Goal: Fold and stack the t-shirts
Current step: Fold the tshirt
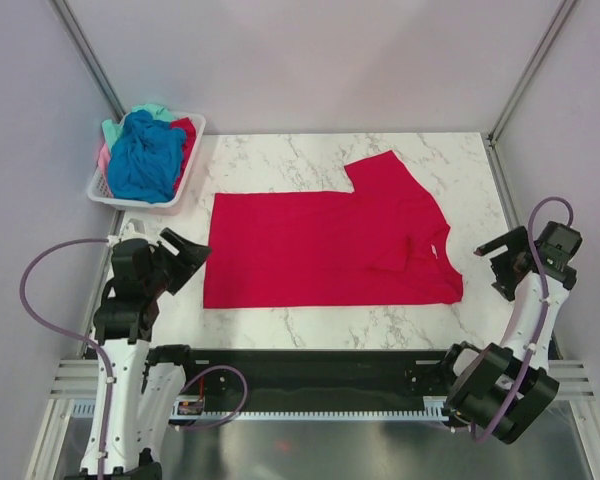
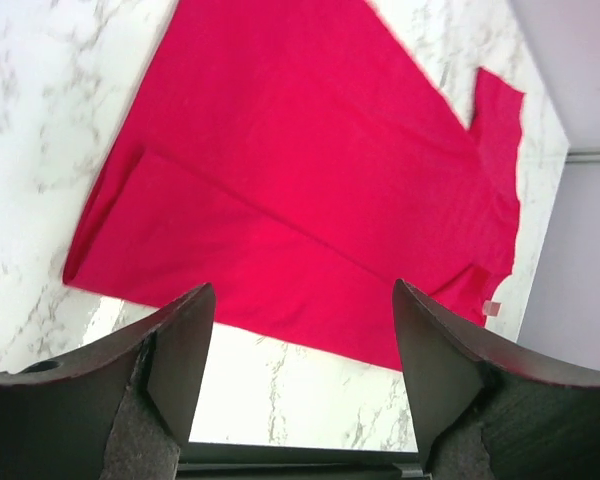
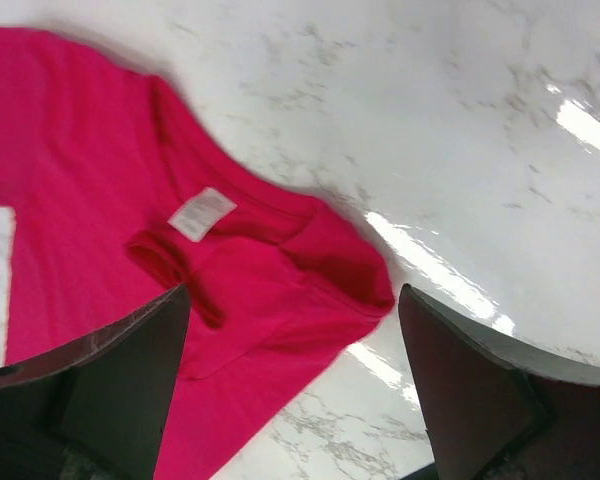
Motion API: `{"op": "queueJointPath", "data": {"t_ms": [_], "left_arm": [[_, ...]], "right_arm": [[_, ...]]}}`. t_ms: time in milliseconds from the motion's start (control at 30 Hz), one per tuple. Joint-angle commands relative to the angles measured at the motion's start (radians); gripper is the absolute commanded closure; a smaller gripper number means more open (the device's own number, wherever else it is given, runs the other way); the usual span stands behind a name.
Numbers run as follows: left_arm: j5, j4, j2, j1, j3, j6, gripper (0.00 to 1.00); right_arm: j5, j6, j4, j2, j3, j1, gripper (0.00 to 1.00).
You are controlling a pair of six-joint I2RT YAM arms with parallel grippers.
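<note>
Shirt: crimson t-shirt (image 1: 320, 250) lies flat mid-frame on the desk (image 1: 280, 160), long axis left to right.
My left jaws: wide, empty, just off the hem at frame left.
My right jaws: wide, empty, beside the collar at frame right.

Crimson t-shirt (image 2: 310, 190) on marble table (image 2: 40, 90), end effector (image 2: 302, 290) spread

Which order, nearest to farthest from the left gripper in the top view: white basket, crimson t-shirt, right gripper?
From the left gripper:
1. crimson t-shirt, just to its right on the table.
2. white basket, at the far left corner.
3. right gripper, beyond the shirt at the right edge.
</note>
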Motion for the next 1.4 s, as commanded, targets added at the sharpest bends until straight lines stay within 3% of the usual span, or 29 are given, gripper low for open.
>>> {"op": "queueJointPath", "data": {"t_ms": [0, 100, 133, 267, 333, 600, 767, 1000, 1367], "left_arm": [[-0.004, -0.014, 0.008, -0.001, 0.090, 0.137, 0.21], [0.028, 0.014, 0.055, -0.001, 0.104, 0.246, 0.21], [0.033, 0.018, 0.068, -0.001, 0.104, 0.290, 0.21], [0.042, 0.055, 0.111, -0.003, 0.078, 0.343, 0.21], [0.076, 0.063, 0.114, -0.001, 0.072, 0.344, 0.23], [0.139, 0.104, 0.068, -0.001, 0.046, 0.346, 0.25], [0.133, 0.109, 0.054, -0.001, 0.041, 0.343, 0.26], [0.140, 0.114, 0.049, -0.001, 0.037, 0.343, 0.26], [0.145, 0.114, 0.062, -0.003, 0.034, 0.346, 0.26]], "right_arm": [[-0.148, -0.020, 0.080, -0.041, 0.103, 0.008, 0.08], [-0.066, 0.018, 0.150, 0.010, 0.198, 0.144, 0.08], [-0.013, 0.018, 0.152, 0.091, 0.241, 0.260, 0.08], [0.124, -0.031, 0.148, 0.366, 0.553, 0.458, 0.08], [0.157, -0.063, 0.173, 0.527, 0.656, 0.520, 0.08], [0.299, -0.278, 0.124, 1.125, 1.334, 0.681, 0.08], [0.313, -0.302, 0.132, 1.362, 1.615, 0.719, 0.08], [0.451, -0.356, 0.203, 1.609, 1.786, 0.784, 0.10], [0.543, -0.319, 0.300, 1.704, 1.783, 0.791, 0.15]]}}
